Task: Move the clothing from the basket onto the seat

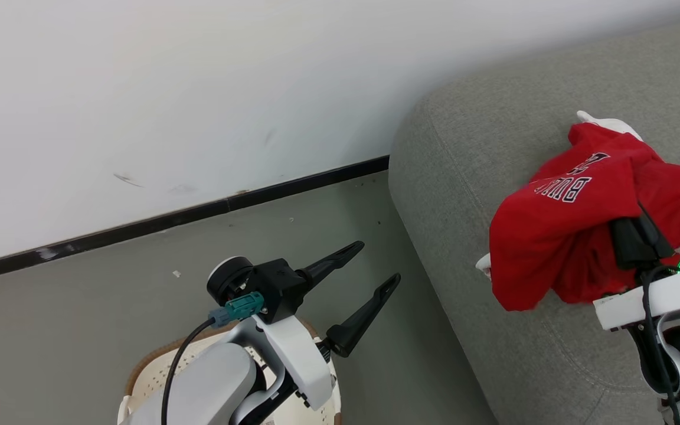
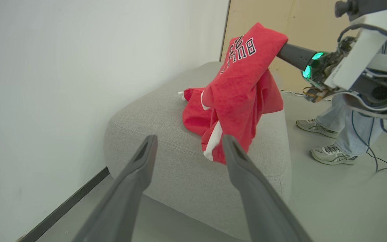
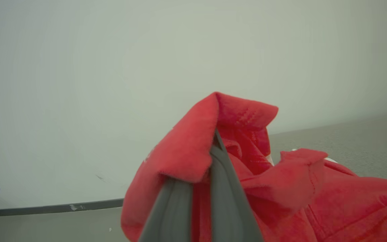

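A bright red garment (image 1: 576, 230) with white trim and dark lettering hangs over the grey sofa (image 1: 464, 177), its lower folds resting on the cushion. My right gripper (image 1: 635, 236) is shut on it, fingertips buried in the cloth. In the right wrist view the red fabric (image 3: 186, 151) drapes over the closed fingers (image 3: 222, 188). My left gripper (image 1: 377, 261) stands open and empty above the cream basket (image 1: 139, 375), whose brown rim shows at the lower left behind the arm. The left wrist view looks between its open gripper (image 2: 189, 139) at the hanging garment (image 2: 240, 90), the sofa (image 2: 153, 134) and the right gripper (image 2: 289, 53).
A white wall with a dark skirting strip (image 1: 198, 212) runs behind the grey floor (image 1: 110, 307). A person's feet in pale trainers (image 2: 331, 154) stand beyond the sofa's far end, near loose cables (image 2: 381, 161). A tan board (image 2: 297, 23) leans against the back.
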Robot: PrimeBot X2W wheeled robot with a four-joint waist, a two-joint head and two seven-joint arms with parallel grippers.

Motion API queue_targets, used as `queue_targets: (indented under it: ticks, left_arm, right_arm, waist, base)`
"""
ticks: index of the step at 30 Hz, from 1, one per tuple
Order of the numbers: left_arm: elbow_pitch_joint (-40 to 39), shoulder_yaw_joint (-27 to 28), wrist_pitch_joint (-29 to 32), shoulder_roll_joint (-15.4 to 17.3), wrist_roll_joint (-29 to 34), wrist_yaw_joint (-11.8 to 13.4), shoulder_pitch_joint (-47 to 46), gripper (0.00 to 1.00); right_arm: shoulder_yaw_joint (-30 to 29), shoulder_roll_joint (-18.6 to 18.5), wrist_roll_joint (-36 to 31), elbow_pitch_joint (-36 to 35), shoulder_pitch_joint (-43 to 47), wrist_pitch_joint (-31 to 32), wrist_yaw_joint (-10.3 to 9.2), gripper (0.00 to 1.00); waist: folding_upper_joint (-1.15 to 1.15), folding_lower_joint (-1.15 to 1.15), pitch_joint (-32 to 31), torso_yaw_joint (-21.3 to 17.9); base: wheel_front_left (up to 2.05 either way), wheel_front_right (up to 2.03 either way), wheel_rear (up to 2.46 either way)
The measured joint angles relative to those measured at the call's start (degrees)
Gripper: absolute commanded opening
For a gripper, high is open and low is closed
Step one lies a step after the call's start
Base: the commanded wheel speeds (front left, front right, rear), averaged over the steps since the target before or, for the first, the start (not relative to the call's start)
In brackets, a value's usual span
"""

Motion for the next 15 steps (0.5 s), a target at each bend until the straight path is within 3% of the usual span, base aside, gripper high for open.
queue_targets:
  ticks: [15]
  left_arm:
    - [-0.1, 0.0, 0.0, 1.4, -0.1, 0.0, 0.0, 1.00]
  right_arm:
    - [-1.5, 1.0, 0.0, -1.9, 1.3, 0.0, 0.00, 0.00]
  waist:
    - [0.00, 0.00, 0.3, -6.0]
  base:
    - [0.00, 0.00, 0.00]
